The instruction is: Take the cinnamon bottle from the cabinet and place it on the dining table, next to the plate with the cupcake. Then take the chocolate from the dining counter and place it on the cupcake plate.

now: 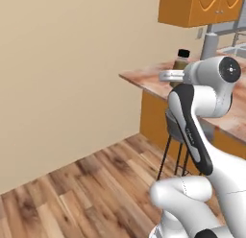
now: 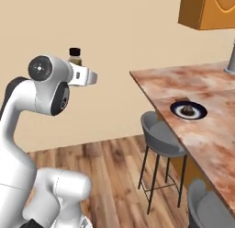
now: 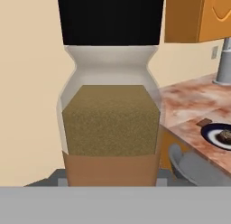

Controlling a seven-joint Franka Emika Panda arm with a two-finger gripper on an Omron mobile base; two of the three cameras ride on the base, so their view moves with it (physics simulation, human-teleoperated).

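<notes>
My gripper (image 3: pixel 111 179) is shut on the cinnamon bottle (image 3: pixel 110 119), which is clear, holds brown powder and has a black cap. The bottle (image 1: pixel 181 63) stands upright in the gripper (image 1: pixel 174 75), in the air over the floor, well short of the dining table (image 1: pixel 144 77). From the right the bottle (image 2: pixel 75 58) rises behind the hand (image 2: pixel 87 76). On the table (image 2: pixel 206 84) sits the dark blue plate (image 2: pixel 189 110) with the cupcake (image 2: pixel 186 110) on it. A small brown chocolate (image 3: pixel 205 122) lies by the plate (image 3: pixel 215 135). The orange cabinet (image 1: pixel 197 6) hangs above.
Grey stools (image 2: pixel 158 130) stand along the table's near side, over wooden floor (image 1: pixel 86 184). A tall grey cylinder (image 1: pixel 209 45) stands far back on the top. A plain beige wall (image 1: pixel 72 64) lies to the left.
</notes>
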